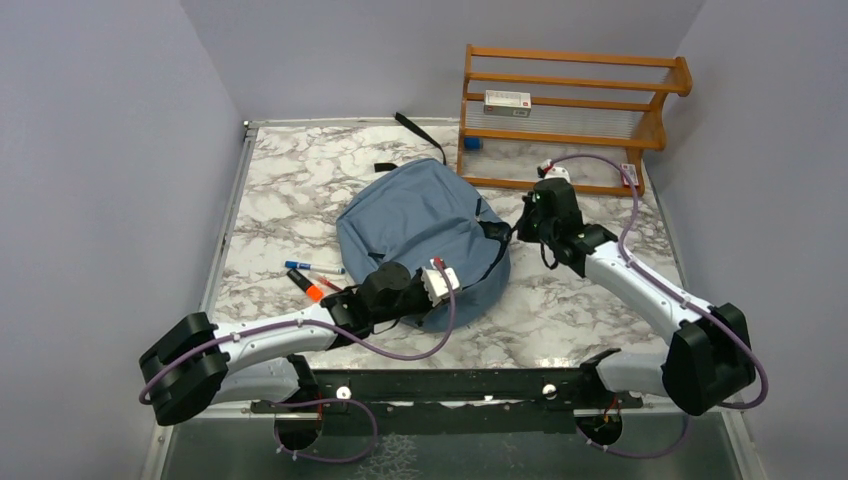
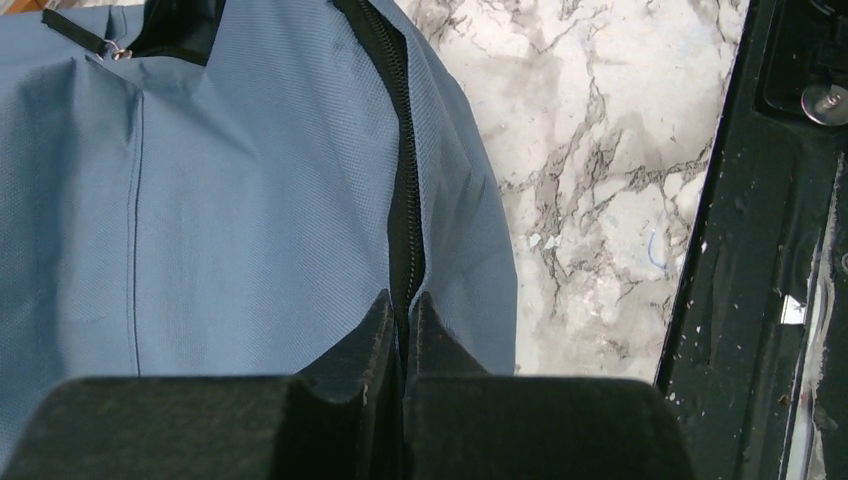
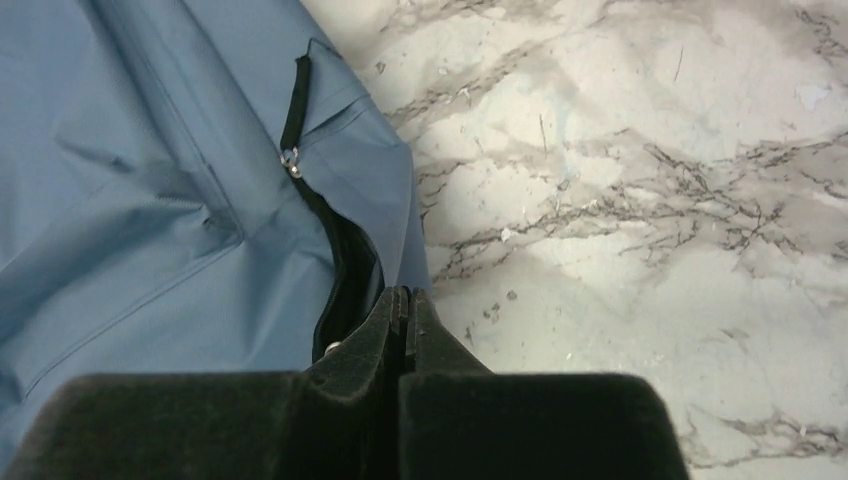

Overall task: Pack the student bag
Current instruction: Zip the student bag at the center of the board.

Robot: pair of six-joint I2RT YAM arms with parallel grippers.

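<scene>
Dusty-blue woven student bag [image 1: 420, 215], rounded, slack, on veined marble tabletop [image 1: 290, 190].

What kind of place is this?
Probably a robot test cell: plain walls enclose a marble-pattern table, the left arm and right arm are mounted at its near edge, a wooden rack stands behind.

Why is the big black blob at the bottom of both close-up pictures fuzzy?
Left wrist view: that blob is the left gripper, so near the lens it looks soft, while the student bag is sharp. Right wrist view: the same with the right gripper, and the marble table glares pale near the top.
</scene>
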